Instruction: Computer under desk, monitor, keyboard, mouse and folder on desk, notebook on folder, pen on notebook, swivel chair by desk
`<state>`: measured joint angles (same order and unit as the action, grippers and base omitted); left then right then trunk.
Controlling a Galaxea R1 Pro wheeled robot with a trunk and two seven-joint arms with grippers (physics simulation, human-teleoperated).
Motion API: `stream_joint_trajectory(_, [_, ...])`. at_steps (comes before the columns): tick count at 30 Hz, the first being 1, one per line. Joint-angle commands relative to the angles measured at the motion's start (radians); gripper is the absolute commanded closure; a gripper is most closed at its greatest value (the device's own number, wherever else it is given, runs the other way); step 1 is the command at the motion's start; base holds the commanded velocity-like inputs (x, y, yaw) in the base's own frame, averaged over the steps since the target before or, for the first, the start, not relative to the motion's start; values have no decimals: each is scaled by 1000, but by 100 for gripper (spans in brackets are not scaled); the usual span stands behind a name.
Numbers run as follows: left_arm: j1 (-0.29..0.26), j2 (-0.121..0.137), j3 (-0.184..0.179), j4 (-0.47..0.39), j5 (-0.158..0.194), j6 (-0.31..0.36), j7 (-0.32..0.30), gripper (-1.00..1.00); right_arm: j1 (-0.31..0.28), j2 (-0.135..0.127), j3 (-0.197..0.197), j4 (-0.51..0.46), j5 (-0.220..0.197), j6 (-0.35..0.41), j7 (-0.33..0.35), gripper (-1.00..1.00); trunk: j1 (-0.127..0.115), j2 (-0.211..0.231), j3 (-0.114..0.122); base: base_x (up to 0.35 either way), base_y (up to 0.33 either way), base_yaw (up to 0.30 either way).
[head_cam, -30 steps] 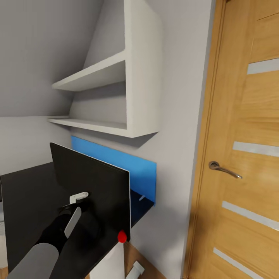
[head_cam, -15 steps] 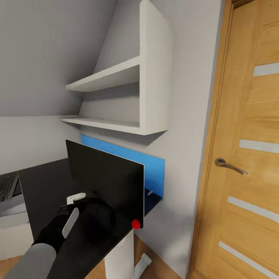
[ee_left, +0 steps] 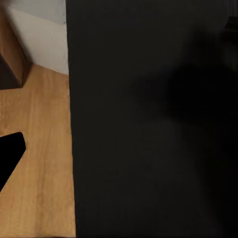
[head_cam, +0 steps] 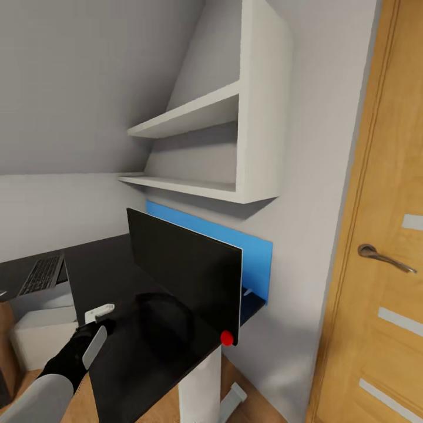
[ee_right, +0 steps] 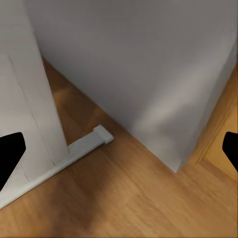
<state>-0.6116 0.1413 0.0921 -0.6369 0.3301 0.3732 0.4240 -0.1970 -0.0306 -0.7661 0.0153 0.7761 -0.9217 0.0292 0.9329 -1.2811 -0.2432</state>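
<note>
The monitor (head_cam: pixel 185 273) stands upright on the black desk (head_cam: pixel 100 270), black screen facing me, a red dot at its near lower corner. My left gripper (head_cam: pixel 94 320) hovers over the desk's front edge, short of the screen. In the left wrist view the left gripper (ee_left: pixel 119 158) is open and empty, above the desk edge (ee_left: pixel 148 124) and the wood floor. The keyboard (head_cam: pixel 41 274) lies on the desk's far left part. A white boxy computer (head_cam: pixel 41 332) sits below it. My right gripper (ee_right: pixel 119 153) is open and empty, low over the floor.
A blue wall panel (head_cam: pixel 258 261) runs behind the monitor, with white shelves (head_cam: pixel 235 153) above. The wooden door (head_cam: pixel 393 235) with its handle is at the right. The desk's white pedestal leg (head_cam: pixel 200 385) and its foot (ee_right: pixel 74 148) stand by the grey wall.
The camera has turned left, so everything sits further right in the picture and the keyboard has come into view. My left gripper has drawn back from the monitor toward the desk's front edge.
</note>
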Motion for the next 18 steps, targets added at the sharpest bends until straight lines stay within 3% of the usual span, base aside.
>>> stream_joint_trajectory(1, [0,9,3,16,10,-8,6,-100,-1,0,-8,2,5,-3,3,-100,0,-1,-2,0,0,248])
stream_joint_trajectory(9, [0,39,10,115,12,-74,3,-100,-1,1,-8,2,5,37,-3,-100,0,-1,-8,0,0,248])
stream_joint_trajectory(13, [0,47,10,216,12,-185,-1,-100,-1,2,-9,2,4,50,-4,-100,0,-1,-11,0,0,248])
stream_joint_trajectory(18, [0,49,11,298,16,-246,-9,-100,-1,3,-9,2,3,53,-5,-100,0,-1,-15,0,0,248])
